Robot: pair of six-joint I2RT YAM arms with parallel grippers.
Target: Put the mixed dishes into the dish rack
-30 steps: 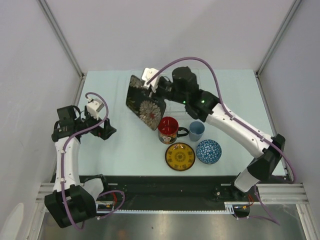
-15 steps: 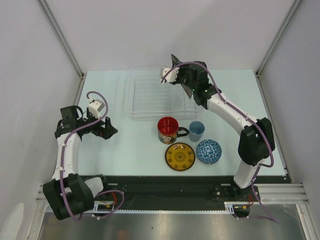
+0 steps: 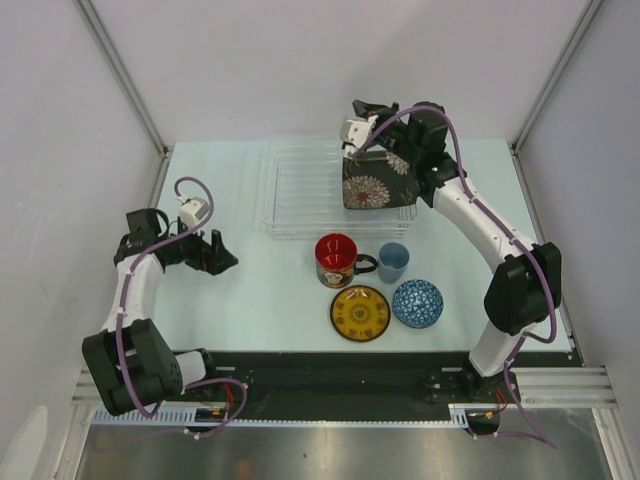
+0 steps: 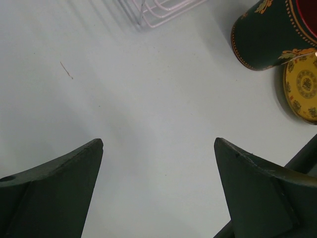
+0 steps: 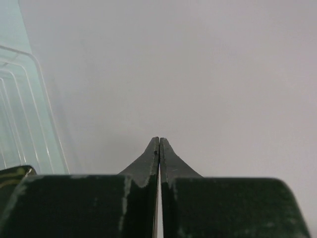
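The black square floral plate [image 3: 378, 180] leans on edge in the right end of the clear dish rack [image 3: 300, 195]. Just behind and above it, my right gripper [image 3: 365, 108] is shut on nothing; in the right wrist view its fingers [image 5: 159, 141] meet against the plain wall. In front of the rack stand the red mug [image 3: 337, 258], light-blue cup [image 3: 392, 261], yellow saucer [image 3: 360, 313] and blue-white bowl [image 3: 417, 303]. My left gripper [image 3: 220, 256] hangs open and empty over bare table, left of the mug. The left wrist view shows the mug [image 4: 270, 32] and saucer [image 4: 302, 87].
White enclosure walls stand close behind and beside the table. The left part of the rack holds nothing. A rack corner [image 4: 158, 10] shows at the top of the left wrist view, and rack ribs [image 5: 20, 114] at the left of the right wrist view.
The right gripper carried the black plate from the rack's left side to its right end, let it go there and shut. The left arm shifted only slightly.
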